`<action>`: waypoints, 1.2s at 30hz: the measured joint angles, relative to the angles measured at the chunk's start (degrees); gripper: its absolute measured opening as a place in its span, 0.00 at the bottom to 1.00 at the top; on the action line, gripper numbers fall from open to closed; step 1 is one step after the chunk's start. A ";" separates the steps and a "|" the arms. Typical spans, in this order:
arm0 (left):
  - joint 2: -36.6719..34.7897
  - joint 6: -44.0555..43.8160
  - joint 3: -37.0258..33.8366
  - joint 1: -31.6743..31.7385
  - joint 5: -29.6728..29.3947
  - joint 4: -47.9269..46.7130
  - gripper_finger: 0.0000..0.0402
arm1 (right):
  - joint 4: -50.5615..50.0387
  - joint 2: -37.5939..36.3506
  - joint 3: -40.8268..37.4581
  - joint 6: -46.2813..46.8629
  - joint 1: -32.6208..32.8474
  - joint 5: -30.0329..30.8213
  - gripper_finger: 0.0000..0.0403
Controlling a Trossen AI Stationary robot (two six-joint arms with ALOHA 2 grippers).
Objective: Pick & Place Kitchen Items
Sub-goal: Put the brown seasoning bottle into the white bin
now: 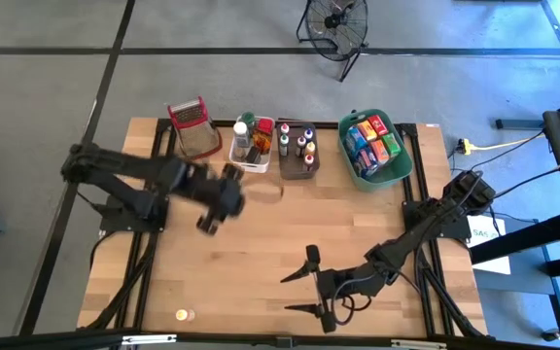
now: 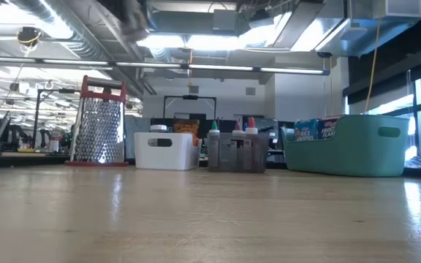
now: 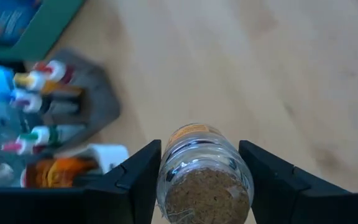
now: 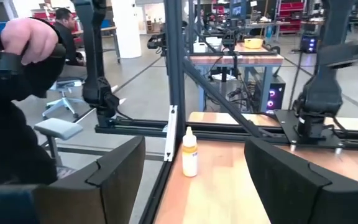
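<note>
The left gripper (image 3: 201,180) pinches a clear spice jar (image 3: 204,177) between its two fingers, its long axis running out ahead of them, cap end forward. It hangs above the table (image 1: 261,262), just in front of the white bin (image 1: 251,156) and the grey bin (image 1: 297,167) of bottles. The left arm reaches inward. The right gripper (image 1: 309,287) waits near the front edge, fingers spread, empty.

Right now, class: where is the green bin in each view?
High view: green bin at the table's far edge, right of centre.
Low view: right, at the back.
Left wrist view: only its edge shows.
Right wrist view: not in it.
Shared landmark: grey bottle bin beside it.
</note>
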 joint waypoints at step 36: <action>17.05 -4.01 -11.02 55.87 18.24 27.72 0.48 | -11.90 -0.02 0.00 0.48 0.56 -2.41 0.69</action>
